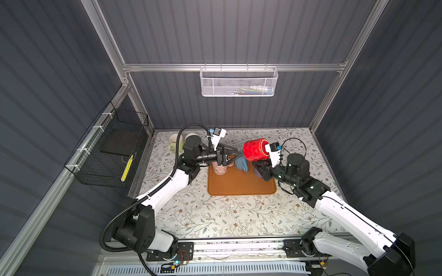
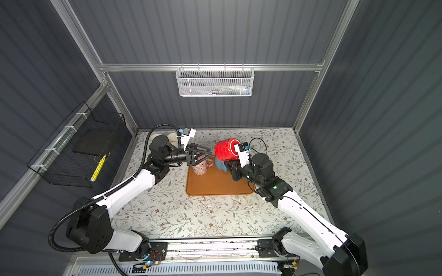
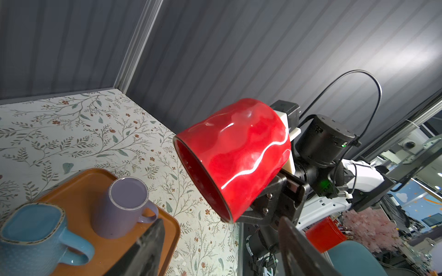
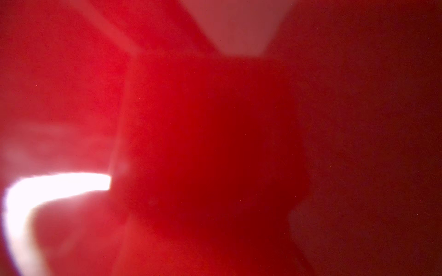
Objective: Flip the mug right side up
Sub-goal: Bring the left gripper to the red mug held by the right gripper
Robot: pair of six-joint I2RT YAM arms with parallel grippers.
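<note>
- The red mug [image 1: 255, 149] is up in the air, above the far right part of the orange tray [image 1: 241, 185] in both top views, well clear of the flowered tabletop [image 1: 215, 215].
- It lies on its side. Its open mouth faces across the tray toward the left pincer [image 1: 236, 154], and its base faces the right arm.
- The right pincer [image 3: 271, 199] is closed narrowly on the red mug from below, at the end nearer its base. The part it grips is hidden behind the mug's body.
- The right wrist view is filled with blurred red and shows nothing else.
- The left pincer stands wide and holds nothing. In the left wrist view its fingers [image 3: 149, 248] are far apart. It hovers over the tray's far edge, just beside the mug's mouth and apart from it.
- On the tray, a pink patterned mug [image 1: 220, 169] stands at the far left corner under the left pincer.
- A blue mug [image 3: 33, 236] and a purple mug [image 3: 124, 205] stand mouth up along the tray's far edge.
- Cream mugs [image 1: 175, 142] sit on the tabletop beyond the tray's far left corner.
</note>
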